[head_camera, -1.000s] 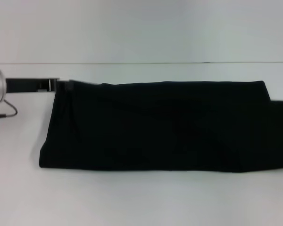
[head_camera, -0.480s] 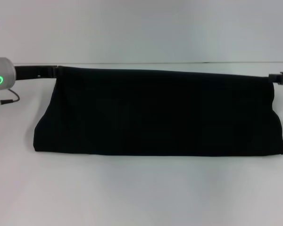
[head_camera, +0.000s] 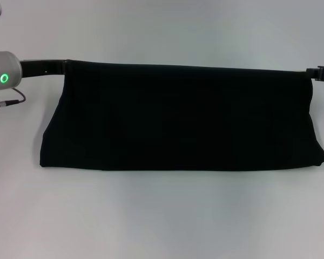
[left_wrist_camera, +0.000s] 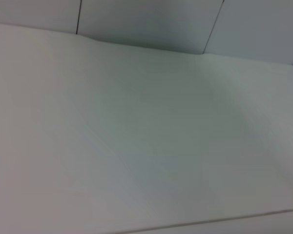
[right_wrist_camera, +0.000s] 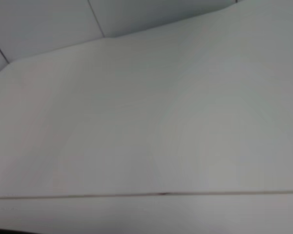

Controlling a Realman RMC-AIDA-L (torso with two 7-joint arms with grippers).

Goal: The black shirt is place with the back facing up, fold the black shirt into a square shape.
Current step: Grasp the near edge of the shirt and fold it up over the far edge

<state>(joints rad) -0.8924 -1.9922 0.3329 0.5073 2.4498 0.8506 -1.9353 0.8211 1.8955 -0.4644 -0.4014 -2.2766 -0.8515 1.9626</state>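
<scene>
Black shirt hangs stretched across mid-frame, its top corners clamped in my left gripper at upper left and my right gripper at upper right, lower edge resting on the white desk.

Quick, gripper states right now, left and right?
Left gripper: shut on the large matte black fabric shirt, holding its top corner up.
Right gripper: shut on the shirt's other top corner.
</scene>
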